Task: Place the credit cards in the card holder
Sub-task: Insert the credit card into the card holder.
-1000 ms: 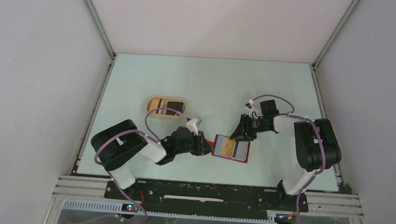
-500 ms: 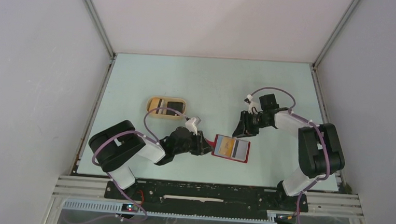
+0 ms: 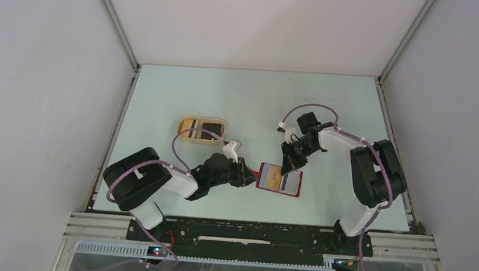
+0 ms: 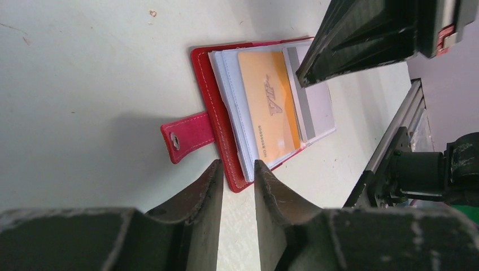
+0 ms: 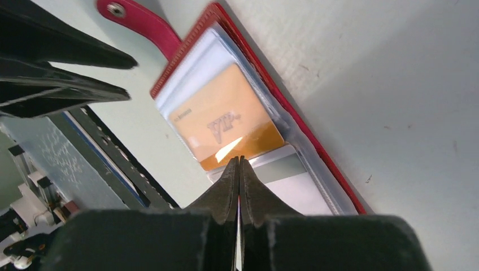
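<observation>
Watching both grippers meet at the open card holder (image 4: 204, 84), which lies flat near the middle of the table (image 3: 258, 99).

My right gripper (image 5: 238, 161) is closed, tips pressed together, poised at the seam where the orange card (image 5: 220, 127) meets the grey-striped card (image 5: 282, 169). My left gripper (image 4: 236, 169) has its fingers a narrow gap apart with the holder's red corner between the tips; I cannot tell whether it pinches. The orange card reads "VIP"; a row of digits along its edge is too small for me to read. I count two cards showing in the holder's pale pockets, and one red strap (image 4: 189, 135) with one metal snap sticking out to the left. Farther left, a tan dish (image 3: 185, 135) holds more cards, at least one dark-striped; their number I cannot make out.
</observation>
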Robot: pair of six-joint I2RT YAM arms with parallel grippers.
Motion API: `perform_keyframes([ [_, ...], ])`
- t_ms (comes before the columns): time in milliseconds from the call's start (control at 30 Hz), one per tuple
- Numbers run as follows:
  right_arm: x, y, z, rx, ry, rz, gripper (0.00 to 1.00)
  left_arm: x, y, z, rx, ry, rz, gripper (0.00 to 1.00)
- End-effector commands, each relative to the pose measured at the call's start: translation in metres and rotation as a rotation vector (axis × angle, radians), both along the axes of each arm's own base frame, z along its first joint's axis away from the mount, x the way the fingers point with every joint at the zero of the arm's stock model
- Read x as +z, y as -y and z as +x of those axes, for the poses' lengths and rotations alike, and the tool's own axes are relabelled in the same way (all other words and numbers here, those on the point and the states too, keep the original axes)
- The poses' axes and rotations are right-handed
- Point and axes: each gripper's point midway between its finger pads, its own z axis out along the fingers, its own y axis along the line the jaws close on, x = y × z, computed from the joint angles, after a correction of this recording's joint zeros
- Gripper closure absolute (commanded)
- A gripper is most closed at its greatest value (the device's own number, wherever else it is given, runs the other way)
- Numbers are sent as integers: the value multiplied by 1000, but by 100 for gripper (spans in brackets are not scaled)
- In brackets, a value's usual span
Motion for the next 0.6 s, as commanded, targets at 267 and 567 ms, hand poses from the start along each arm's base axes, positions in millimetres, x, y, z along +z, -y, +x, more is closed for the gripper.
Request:
perform_keyframes([
  [267, -25, -5, 1, 28, -74, -105, 98, -2, 12, 3, -58, 25, -2, 68],
  [567, -24, -21, 12, 51, -57, -79, 98, -8, 12, 3, -54, 14, 2, 67],
])
